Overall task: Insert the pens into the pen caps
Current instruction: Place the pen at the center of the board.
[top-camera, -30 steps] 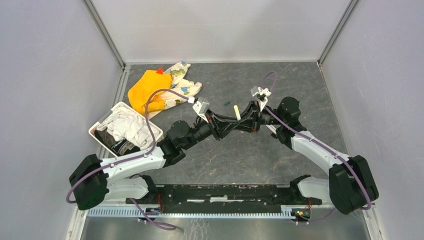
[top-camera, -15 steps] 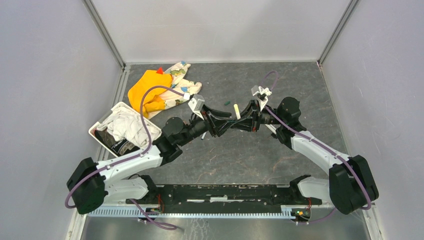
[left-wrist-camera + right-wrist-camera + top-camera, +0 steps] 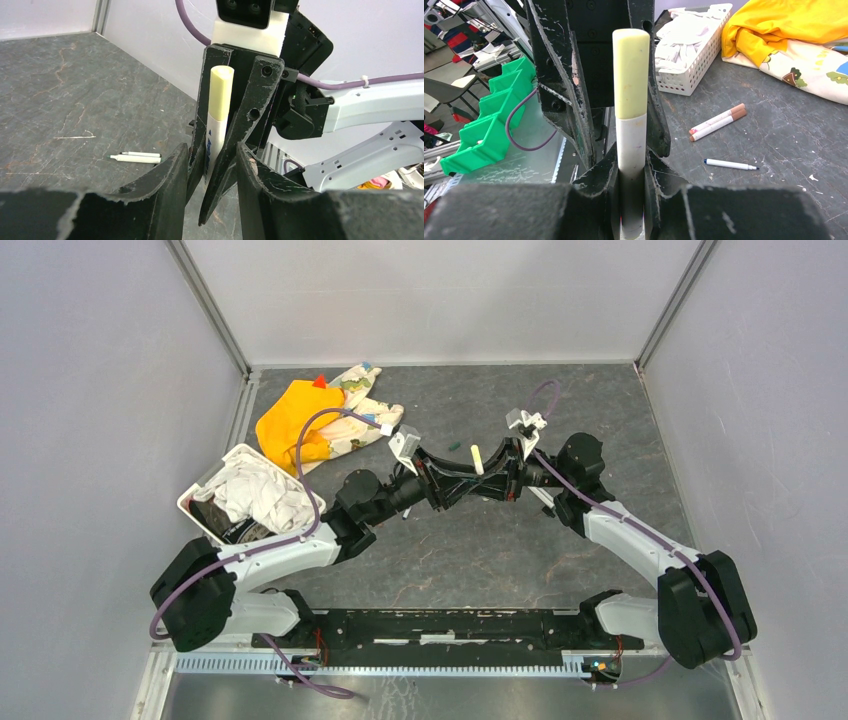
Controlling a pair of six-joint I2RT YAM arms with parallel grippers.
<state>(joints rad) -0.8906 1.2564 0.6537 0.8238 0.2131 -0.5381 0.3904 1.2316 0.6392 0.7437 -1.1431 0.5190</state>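
Observation:
A white-barrelled pen (image 3: pixel 631 145) with a cream pen cap (image 3: pixel 631 72) on its top stands upright at mid-table (image 3: pixel 477 458). My right gripper (image 3: pixel 631 160) is shut on its barrel below the cap. My left gripper (image 3: pixel 211 150) faces it tip to tip. Its jaws stand apart and straddle the right gripper's fingers (image 3: pixel 250 110) and the pen (image 3: pixel 220 95), holding nothing. Loose pens lie on the table: two brown-ended ones (image 3: pixel 717 121), a dark-tipped one (image 3: pixel 730 164), and two side by side (image 3: pixel 136 157). A small dark green pen cap (image 3: pixel 452 447) lies behind the grippers.
A white basket (image 3: pixel 200 502) of cloth sits at the left. An orange cloth (image 3: pixel 290 415) and a patterned cloth (image 3: pixel 365 405) lie at the back left. A thin wire-like stick (image 3: pixel 75 136) lies on the grey tabletop. White walls enclose three sides.
My left gripper has swung toward the back and opened wider round the right gripper's fingertips. The capped pen and the right gripper have barely moved.

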